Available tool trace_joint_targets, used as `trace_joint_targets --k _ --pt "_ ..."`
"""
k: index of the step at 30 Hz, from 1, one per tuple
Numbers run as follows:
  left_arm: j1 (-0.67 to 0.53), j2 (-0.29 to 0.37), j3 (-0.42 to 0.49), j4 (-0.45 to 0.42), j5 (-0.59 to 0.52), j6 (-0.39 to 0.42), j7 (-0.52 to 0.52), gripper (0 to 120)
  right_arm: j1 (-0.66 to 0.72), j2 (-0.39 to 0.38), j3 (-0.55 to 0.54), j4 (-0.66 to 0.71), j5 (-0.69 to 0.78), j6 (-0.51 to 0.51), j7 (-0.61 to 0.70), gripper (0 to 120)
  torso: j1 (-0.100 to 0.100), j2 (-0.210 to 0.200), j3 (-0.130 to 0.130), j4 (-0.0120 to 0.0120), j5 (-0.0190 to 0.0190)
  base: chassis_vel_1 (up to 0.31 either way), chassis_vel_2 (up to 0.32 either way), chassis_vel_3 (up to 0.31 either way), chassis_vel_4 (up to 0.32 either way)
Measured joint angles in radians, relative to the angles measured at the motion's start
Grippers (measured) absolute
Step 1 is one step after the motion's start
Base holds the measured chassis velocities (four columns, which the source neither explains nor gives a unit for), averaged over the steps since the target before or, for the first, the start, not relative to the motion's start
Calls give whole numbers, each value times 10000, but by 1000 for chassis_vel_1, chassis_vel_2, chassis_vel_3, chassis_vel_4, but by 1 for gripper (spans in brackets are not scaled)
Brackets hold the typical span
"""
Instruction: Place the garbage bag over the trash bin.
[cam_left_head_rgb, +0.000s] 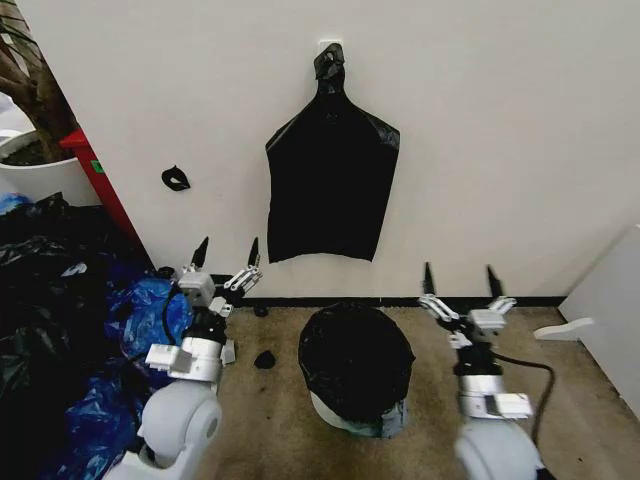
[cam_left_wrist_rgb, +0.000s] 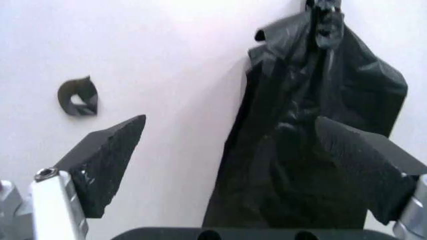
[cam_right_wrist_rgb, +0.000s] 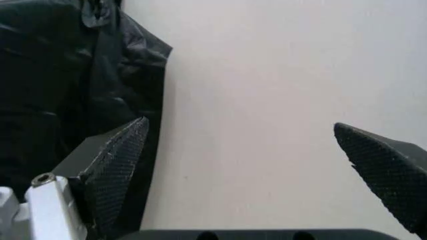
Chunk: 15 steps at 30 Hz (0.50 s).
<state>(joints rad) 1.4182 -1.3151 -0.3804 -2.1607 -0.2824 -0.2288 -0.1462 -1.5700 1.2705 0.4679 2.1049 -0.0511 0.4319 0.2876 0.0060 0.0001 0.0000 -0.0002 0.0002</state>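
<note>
both arms are raised from the lower edge of the head view, forearms running up and away toward the wall (cam_left_head_rgb: 500, 120), fingers pointing upward.

the left gripper (cam_left_head_rgb: 227, 258) stands at about 10 o'clock from the trash bin (cam_left_head_rgb: 352, 418). its two black fingers (cam_left_wrist_rgb: 107, 162) are spread wide apart with nothing between them. in the left wrist view they frame the flat black bag bundle (cam_left_head_rgb: 330, 175), which hangs on the wall from its knotted neck at 12 o'clock above the bin.

the right gripper (cam_left_head_rgb: 460, 282) stands at about 2 o'clock from the bin, jaws likewise wide apart and empty. its textured pads (cam_right_wrist_rgb: 117, 170) face bare wall, with the bundle's edge to one side.

the garbage bag (cam_left_head_rgb: 356, 360) sits over the top of the trash bin on the carpet (cam_left_head_rgb: 580, 410), midway between the two arms. it covers the mouth and upper wall; the white base shows below it. how far the bag reaches down the far side cannot be told.

a heap of black and blue plastic bags (cam_left_head_rgb: 150, 310) lies at 9 o'clock of the left arm. a small black scrap (cam_left_head_rgb: 265, 359) lies on the carpet just beside the bin.
</note>
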Motion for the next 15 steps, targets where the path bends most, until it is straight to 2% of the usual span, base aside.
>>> trace_joint_targets --k 6,15 --pt "159 -318 138 243 283 -524 472 100 -427 532 344 153 -26 -95 103 100 0 0 -1 -2 0 0 0 0 0" --pt "235 -284 314 217 307 -564 679 100 -545 622 251 34 47 23 8 100 0 0 -1 0 -1 0 0 0 0"
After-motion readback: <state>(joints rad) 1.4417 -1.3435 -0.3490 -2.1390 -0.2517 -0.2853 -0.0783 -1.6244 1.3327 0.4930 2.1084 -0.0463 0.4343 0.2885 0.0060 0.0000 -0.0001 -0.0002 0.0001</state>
